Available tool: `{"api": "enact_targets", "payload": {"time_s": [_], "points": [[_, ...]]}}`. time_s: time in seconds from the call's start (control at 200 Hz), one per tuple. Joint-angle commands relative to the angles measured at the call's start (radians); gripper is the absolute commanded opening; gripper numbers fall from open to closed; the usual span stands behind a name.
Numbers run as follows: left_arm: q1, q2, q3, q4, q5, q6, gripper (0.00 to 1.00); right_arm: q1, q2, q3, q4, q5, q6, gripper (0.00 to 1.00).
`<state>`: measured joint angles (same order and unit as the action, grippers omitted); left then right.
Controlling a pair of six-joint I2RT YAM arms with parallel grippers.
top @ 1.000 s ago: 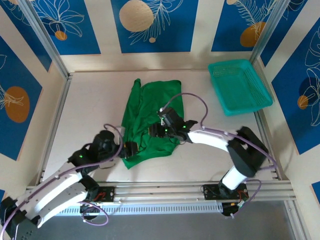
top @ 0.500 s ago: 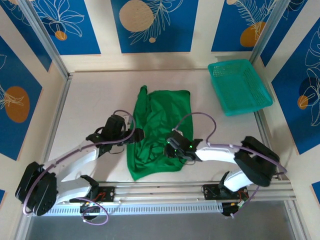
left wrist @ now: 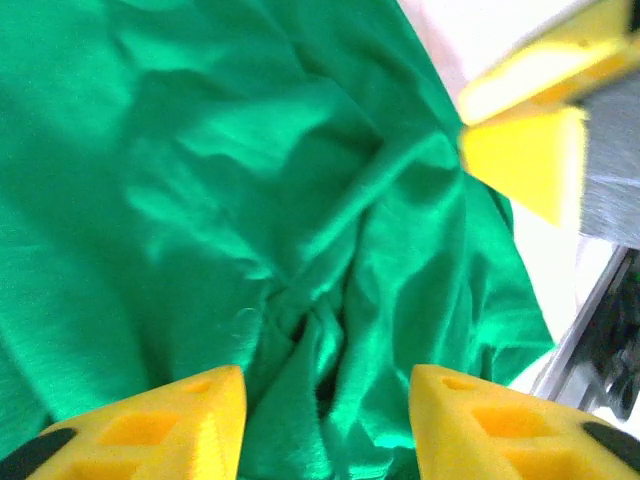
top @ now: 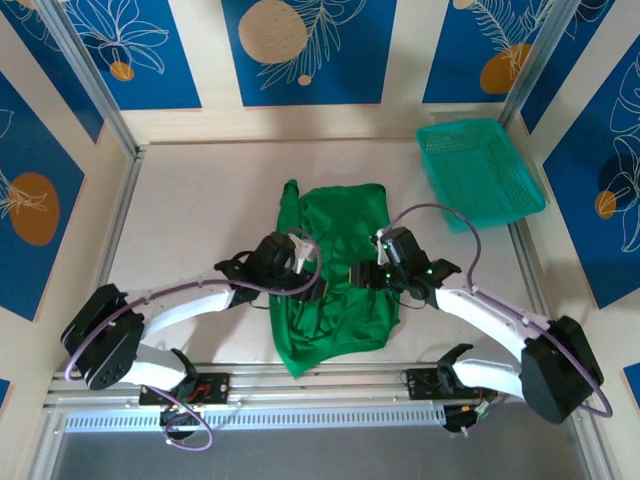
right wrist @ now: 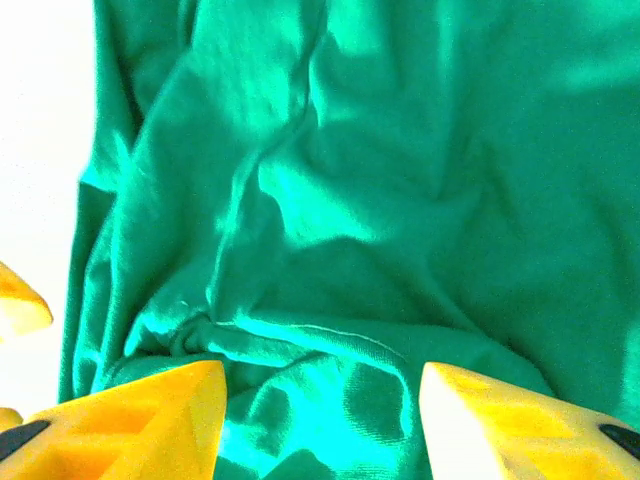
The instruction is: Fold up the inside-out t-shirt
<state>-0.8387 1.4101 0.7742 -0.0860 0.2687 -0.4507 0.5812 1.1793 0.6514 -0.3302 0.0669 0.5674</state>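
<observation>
- Left arm (top: 190, 300): stretched low from the near-left base toward the table's middle, elbow out to the left, wrist over the left part of the cloth.
- Right arm (top: 490, 310): mirrored from the near-right base, reaching in leftward, wrist over the right part of the cloth.
- Left gripper (left wrist: 328, 420): yellow fingers parted and aimed down at the cloth, a bunched ridge rising into the gap; seemingly not pinched, though hard to judge from so close.
- Right gripper (right wrist: 322, 420): yellow fingers spread wide, released, hovering close above wrinkled cloth that lies under the gap.
- Both grippers near each other, facing across the cloth's middle, with the other's yellow fingertips at the edge of each wrist view.
- Plain bright green, soft, wrinkly cloth t-shirt (top: 340, 225): crumpled in a long patch on the pale tabletop (top: 190, 220), at the centre and toward the near edge, its lower end close to the metal rail (top: 320, 382) between the two bases.
- Teal plastic mesh basket (top: 480, 175): rectangular, at the far right of the table, well apart from the t-shirt, bare mesh floor showing.
</observation>
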Motion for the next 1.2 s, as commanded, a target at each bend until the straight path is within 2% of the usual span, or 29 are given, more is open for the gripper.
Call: {"api": "enact_targets", "payload": {"time_s": [0.0,0.05,0.14,0.185,0.23,0.29,0.385,0.45,0.525,0.61,0.665,0.715,0.796,0.876,0.926,0.971,0.996,1.091,1.196], "points": [[-0.034,0.053,0.019,-0.028,-0.038,0.077,0.44,-0.002,0.067,0.043,-0.083,-0.055,-0.079,0.54],[-0.049,0.085,0.018,-0.019,-0.048,0.089,0.40,0.005,0.103,0.056,-0.087,-0.038,-0.101,0.53],[-0.053,0.162,0.035,-0.032,-0.040,0.120,0.26,0.009,0.158,0.078,-0.090,0.014,-0.125,0.47],[-0.053,0.188,0.054,-0.063,-0.062,0.134,0.16,0.008,0.174,0.087,-0.088,0.038,-0.123,0.38],[-0.054,0.193,0.063,-0.079,-0.083,0.149,0.00,0.008,0.177,0.099,-0.081,0.047,-0.127,0.21],[-0.054,0.161,0.080,-0.111,-0.120,0.171,0.00,0.008,0.164,0.128,-0.095,0.047,-0.132,0.12],[-0.053,0.021,0.103,-0.189,-0.166,0.179,0.00,-0.009,0.084,0.185,-0.179,-0.005,-0.097,0.00],[-0.045,-0.096,0.077,-0.187,-0.139,0.158,0.00,-0.040,0.008,0.193,-0.200,-0.068,-0.072,0.00],[-0.016,-0.204,-0.017,-0.070,-0.080,0.069,0.00,-0.095,-0.026,0.169,-0.184,-0.121,-0.087,0.00],[0.021,-0.248,-0.145,0.147,0.016,-0.016,0.00,-0.186,0.039,0.105,-0.122,-0.165,-0.118,0.00],[0.020,-0.246,-0.218,0.247,0.008,-0.023,0.00,-0.255,0.099,0.081,-0.107,-0.245,-0.088,0.00],[0.021,-0.233,-0.279,0.322,-0.001,0.003,0.00,-0.265,0.124,0.063,-0.087,-0.263,-0.078,0.00],[0.019,-0.203,-0.363,0.387,-0.040,0.053,0.00,-0.242,0.119,0.042,-0.078,-0.218,-0.068,0.10],[0.008,-0.185,-0.384,0.358,-0.026,0.101,0.00,-0.236,0.121,0.064,-0.144,-0.206,-0.069,0.28],[-0.004,-0.187,-0.378,0.314,-0.010,0.107,0.16,-0.222,0.113,0.097,-0.206,-0.183,-0.085,0.35],[-0.010,-0.197,-0.373,0.295,0.011,0.095,0.34,-0.191,0.090,0.131,-0.268,-0.122,-0.104,0.38],[-0.011,-0.207,-0.370,0.291,0.023,0.086,0.40,-0.170,0.074,0.149,-0.298,-0.079,-0.112,0.39],[-0.012,-0.256,-0.325,0.221,0.035,0.072,0.47,-0.084,0.008,0.203,-0.355,0.028,-0.116,0.43],[-0.013,-0.275,-0.266,0.155,0.003,0.054,0.55,-0.051,0.013,0.229,-0.321,-0.055,-0.108,0.45]]}}
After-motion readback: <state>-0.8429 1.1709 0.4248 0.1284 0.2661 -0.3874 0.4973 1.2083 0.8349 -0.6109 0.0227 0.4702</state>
